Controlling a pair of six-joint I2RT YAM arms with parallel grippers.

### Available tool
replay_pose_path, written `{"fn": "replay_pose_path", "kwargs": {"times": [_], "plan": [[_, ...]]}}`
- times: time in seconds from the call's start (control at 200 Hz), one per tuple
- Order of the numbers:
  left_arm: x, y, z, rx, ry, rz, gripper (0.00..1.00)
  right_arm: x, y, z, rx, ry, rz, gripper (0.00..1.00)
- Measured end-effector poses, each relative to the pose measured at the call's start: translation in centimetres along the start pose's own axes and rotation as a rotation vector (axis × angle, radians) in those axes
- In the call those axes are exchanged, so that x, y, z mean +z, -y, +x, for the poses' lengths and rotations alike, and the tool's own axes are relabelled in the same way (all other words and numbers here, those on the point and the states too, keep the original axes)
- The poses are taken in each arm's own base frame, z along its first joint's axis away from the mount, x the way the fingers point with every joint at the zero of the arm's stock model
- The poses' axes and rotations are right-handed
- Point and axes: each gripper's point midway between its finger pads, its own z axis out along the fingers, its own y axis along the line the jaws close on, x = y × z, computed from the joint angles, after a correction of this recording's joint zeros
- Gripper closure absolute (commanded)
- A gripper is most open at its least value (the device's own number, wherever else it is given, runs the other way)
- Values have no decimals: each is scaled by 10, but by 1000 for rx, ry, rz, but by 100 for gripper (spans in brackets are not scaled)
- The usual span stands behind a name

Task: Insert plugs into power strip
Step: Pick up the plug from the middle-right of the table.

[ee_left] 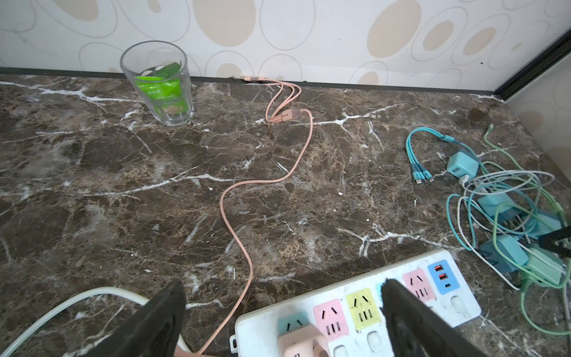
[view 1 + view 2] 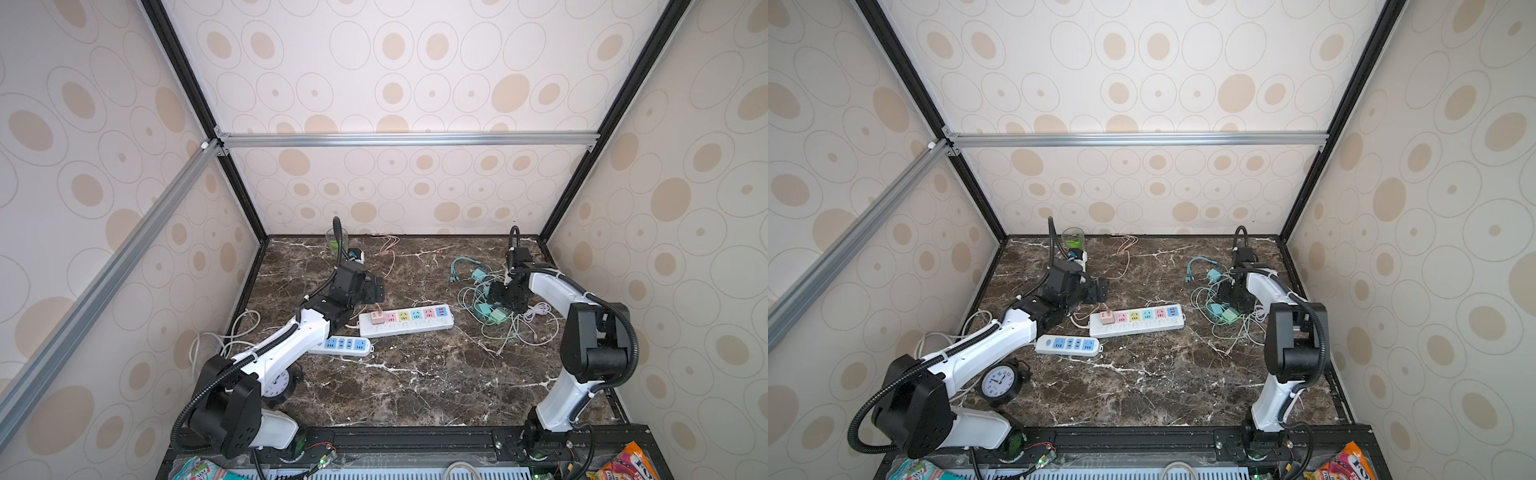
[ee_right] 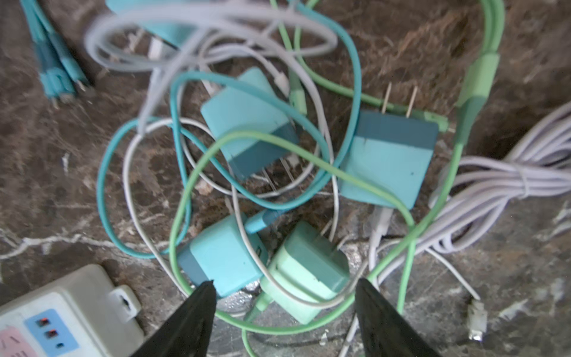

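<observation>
Our left gripper (image 1: 281,284) hangs with jaws spread wide and empty over the white plastic power strip with pastel sockets (image 1: 460,306). There the pink cube-shaped plug (image 1: 304,343) sits in the end socket, and its thin pink cable (image 1: 234,222) trails across the brown marbled tabletop (image 1: 92,185). Our right gripper (image 3: 284,282) is down at the tangle of teal, green and white cables (image 3: 102,185). Its jaws are partly open, gripping nothing, either side of a teal cube plug (image 3: 225,256) and a mint green cube plug (image 3: 306,269); another teal plug (image 3: 389,163) lies just beyond

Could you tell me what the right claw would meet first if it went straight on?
Probably the mint green plug, which sits between the right claw's open jaws beside a teal plug; depth is unclear.
</observation>
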Motion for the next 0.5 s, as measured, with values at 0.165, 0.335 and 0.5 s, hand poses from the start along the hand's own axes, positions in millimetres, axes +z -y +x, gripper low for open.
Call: {"fn": "replay_pose_path", "kwargs": {"times": [0.165, 0.335, 0.5], "plan": [[8, 0, 5, 22, -14, -6, 2, 0, 14, 24, 16, -20, 37, 30], [8, -1, 5, 34, -12, -15, 1, -16, 16, 43, 32, 10, 4, 30], [9, -3, 5, 35, -8, -28, 2, -27, -4, 58, 8, 18, -90, 35]]}}
